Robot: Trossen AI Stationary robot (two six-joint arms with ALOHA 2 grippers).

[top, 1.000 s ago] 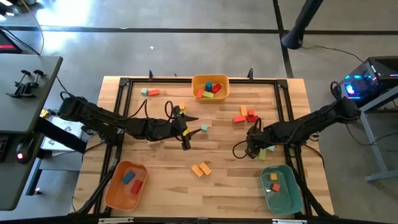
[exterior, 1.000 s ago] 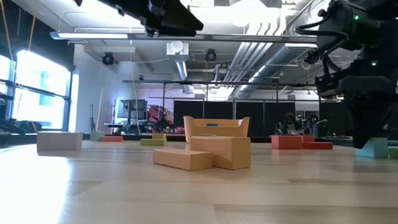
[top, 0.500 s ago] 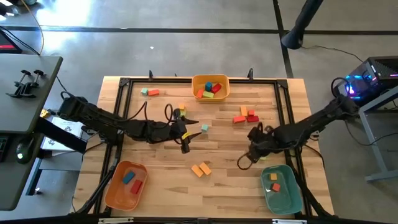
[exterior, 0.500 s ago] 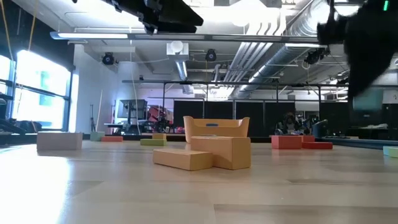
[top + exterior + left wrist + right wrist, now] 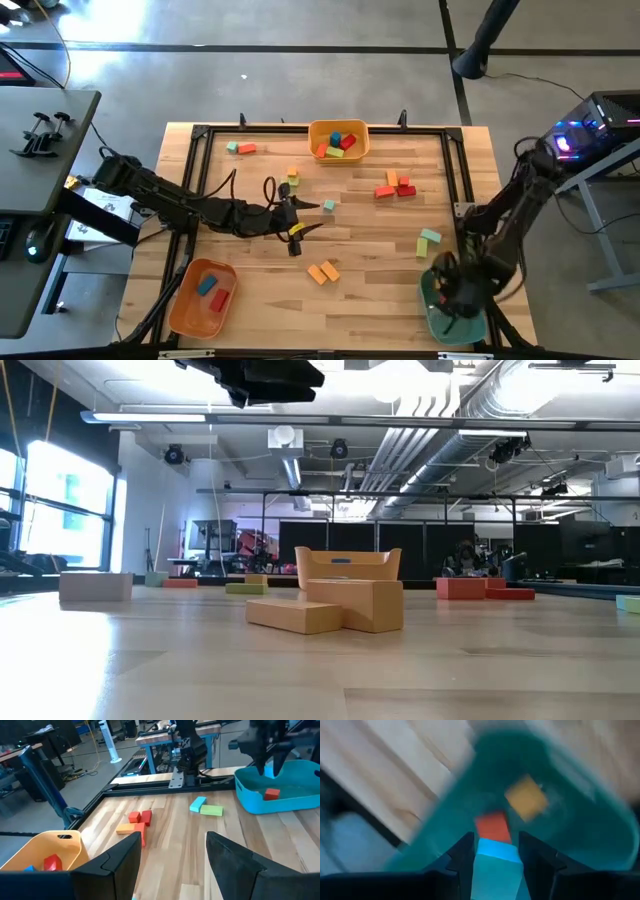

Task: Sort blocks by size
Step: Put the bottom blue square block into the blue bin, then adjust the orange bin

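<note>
My right gripper (image 5: 496, 854) hangs over the teal bin (image 5: 468, 322) at the table's near right, shut on a teal block (image 5: 497, 870). The left wrist view shows that block (image 5: 270, 770) under the dark fingers. A red block (image 5: 492, 826) and an orange one (image 5: 526, 797) lie in the bin. My left gripper (image 5: 312, 222) is open, level, above the table's middle, with nothing between its fingers. Loose blocks lie flat on the wood: a teal and green pair (image 5: 429, 241), a red-orange cluster (image 5: 395, 187) and two orange blocks (image 5: 322, 271). My right gripper pinches the teal block by two opposite sides (image 5: 481, 865) between its two fingers. The fingers come from above and point down. The block is lifted clear, above the inside of the teal bin.
A yellow bin (image 5: 338, 152) with several blocks stands at the far edge. An orange bin (image 5: 190, 310) with a blue and a red block sits near left. Small blocks lie far left (image 5: 240, 148) and near the middle (image 5: 328, 205). A black frame (image 5: 460, 180) borders the table.
My right gripper has risen from the blocks at the table's right with a teal block. It has swung fast toward the near right corner, now over the teal bin. My left gripper has drifted slightly toward the near edge.
</note>
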